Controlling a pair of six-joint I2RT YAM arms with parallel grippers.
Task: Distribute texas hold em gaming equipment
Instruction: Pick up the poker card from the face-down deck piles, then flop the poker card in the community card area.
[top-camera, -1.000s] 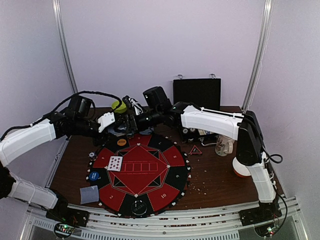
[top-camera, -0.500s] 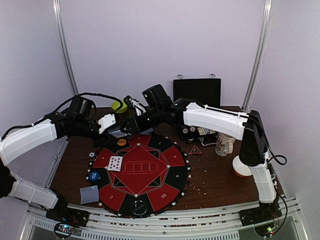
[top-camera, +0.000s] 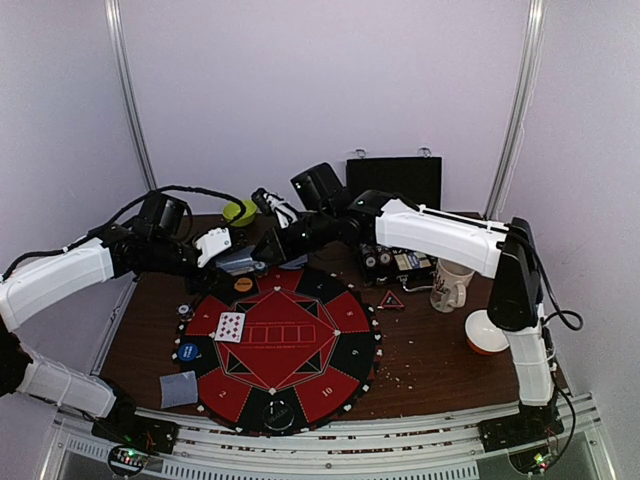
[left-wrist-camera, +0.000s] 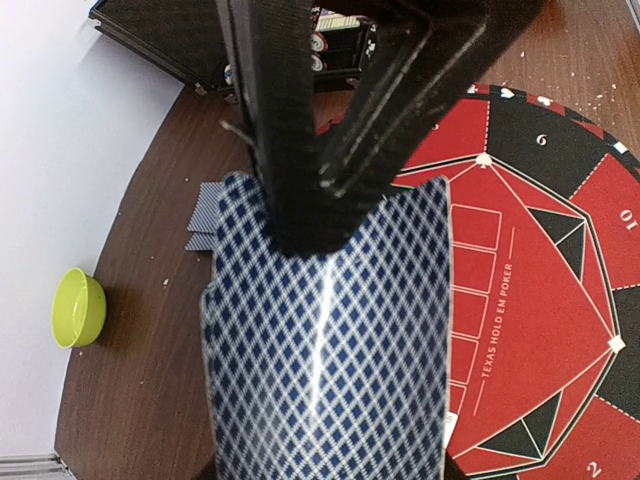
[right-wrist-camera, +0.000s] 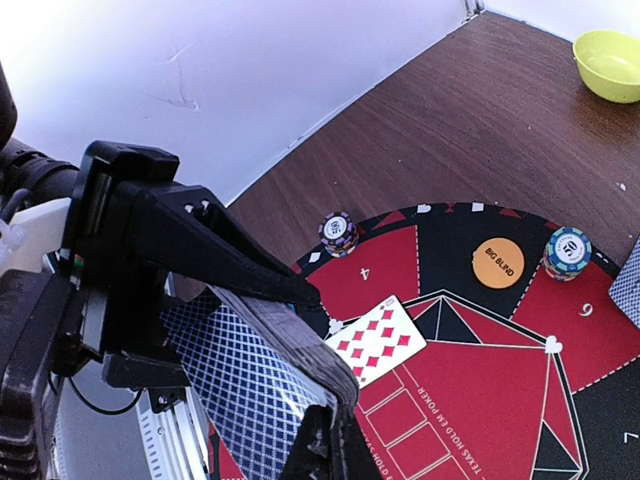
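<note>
Within the last second the right gripper (right-wrist-camera: 328, 440) has been brought fully closed, and its fingertips are now seen pinched on the free edge of the top card (left-wrist-camera: 330, 360) of the deck (right-wrist-camera: 285, 345). The deck is held above the far-left rim of the poker mat (top-camera: 285, 350), clamped from the other end by the left gripper (top-camera: 238, 258), whose jaws are kept part-way open by the pack's thickness. A single card is therefore judged ready to be drawn off and dealt. One face-up card (top-camera: 230, 325) is already laid on the mat's left sector, and a face-down card (top-camera: 180, 388) is seen just off its near-left rim. Only the card's edge is gripped and the pack is bowed, so a second card could be dragged along. Beneath the handover a chip stack (right-wrist-camera: 338, 232), a second chip stack (right-wrist-camera: 567, 250) and an orange disc (right-wrist-camera: 497, 263) are set on the far-left sectors. More room is offered over the mat's right sectors, with the triangle (top-camera: 390, 299) and mug (top-camera: 452, 287) beyond the right rim.
</note>
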